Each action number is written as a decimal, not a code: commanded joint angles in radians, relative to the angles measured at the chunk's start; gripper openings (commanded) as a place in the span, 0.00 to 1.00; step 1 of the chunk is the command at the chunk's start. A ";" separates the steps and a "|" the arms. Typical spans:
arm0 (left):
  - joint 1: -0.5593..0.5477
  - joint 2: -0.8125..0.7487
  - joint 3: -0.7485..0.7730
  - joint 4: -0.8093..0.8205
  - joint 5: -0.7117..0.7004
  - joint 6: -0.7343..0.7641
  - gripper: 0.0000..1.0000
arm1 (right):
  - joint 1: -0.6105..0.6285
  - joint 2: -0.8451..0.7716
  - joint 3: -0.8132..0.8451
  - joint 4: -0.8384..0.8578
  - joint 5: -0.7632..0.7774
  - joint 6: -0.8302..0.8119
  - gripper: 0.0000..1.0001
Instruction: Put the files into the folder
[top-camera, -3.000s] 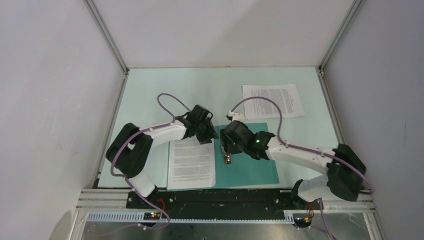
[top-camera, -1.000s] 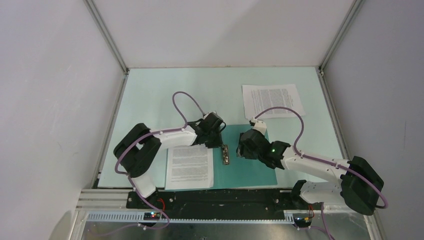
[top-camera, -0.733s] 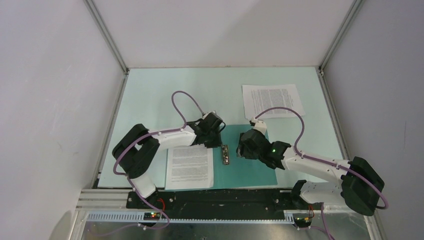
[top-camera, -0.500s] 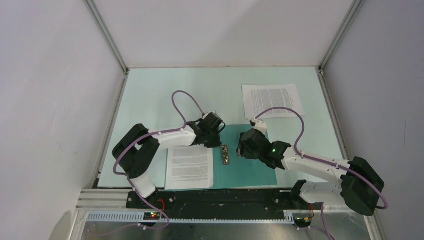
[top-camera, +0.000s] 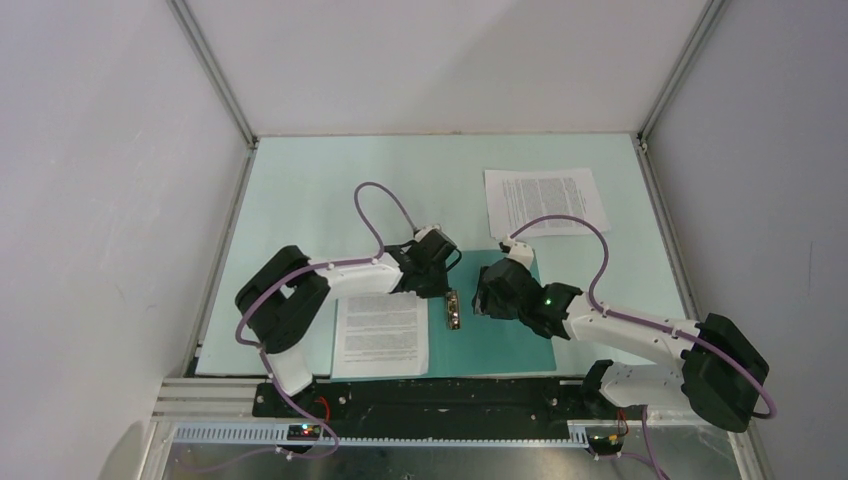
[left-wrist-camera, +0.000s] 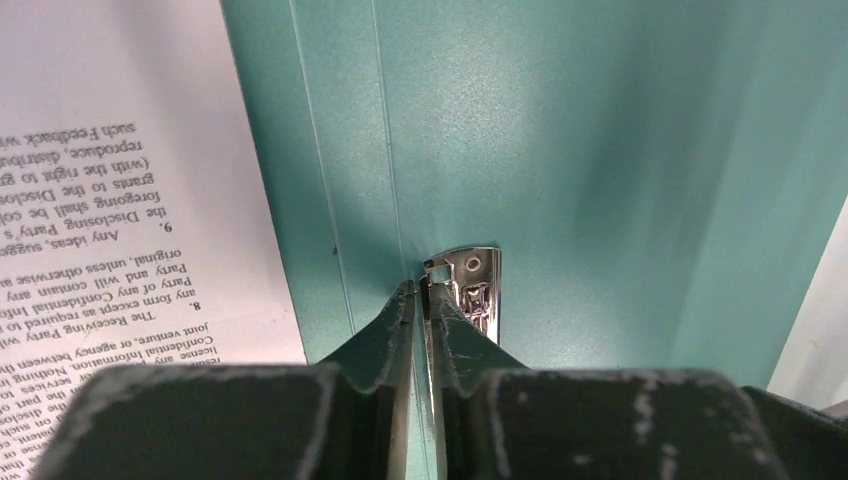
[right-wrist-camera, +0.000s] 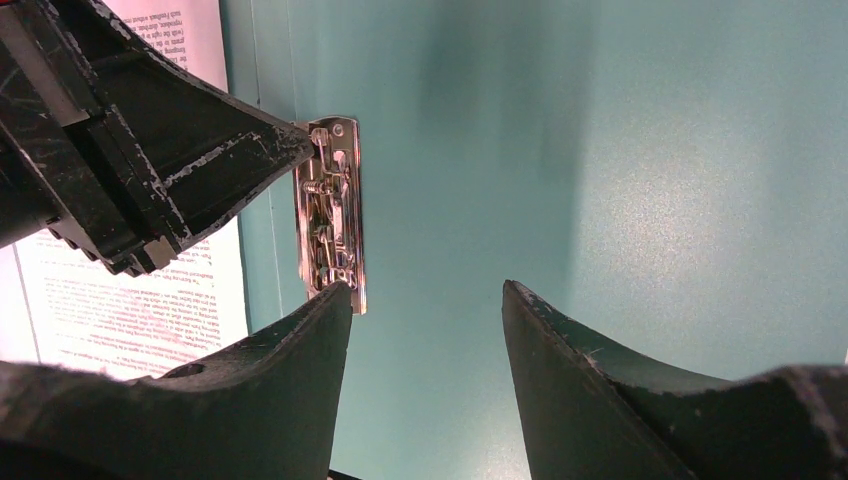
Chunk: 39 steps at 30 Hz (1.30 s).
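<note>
Printed sheet (top-camera: 381, 333) lies flat just left of the open teal folder's (top-camera: 500, 350) spine. Left end effector (left-wrist-camera: 420, 292) is nearly clenched, tips at the end of the metal clip (left-wrist-camera: 470, 290); cannot tell if it pinches it. Right end effector (right-wrist-camera: 425, 300) is released, low over the folder's bare inside, one tip beside the clip. Second sheet (top-camera: 545, 201) lies far right on the worktop (top-camera: 330, 190).

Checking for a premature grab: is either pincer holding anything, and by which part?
Right pincer: open, holding nothing. Left pincer: nearly closed at one end of the folder's metal clip; a grip cannot be confirmed.
</note>
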 joint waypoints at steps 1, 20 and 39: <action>-0.010 0.030 0.005 -0.080 -0.125 -0.081 0.09 | -0.003 -0.022 -0.009 0.029 0.005 -0.001 0.61; 0.022 0.019 -0.018 -0.252 0.010 -0.363 0.00 | 0.176 0.119 0.008 0.216 -0.009 -0.014 0.51; 0.093 0.061 -0.025 -0.251 0.142 -0.247 0.00 | 0.304 0.335 0.152 0.174 0.204 0.110 0.34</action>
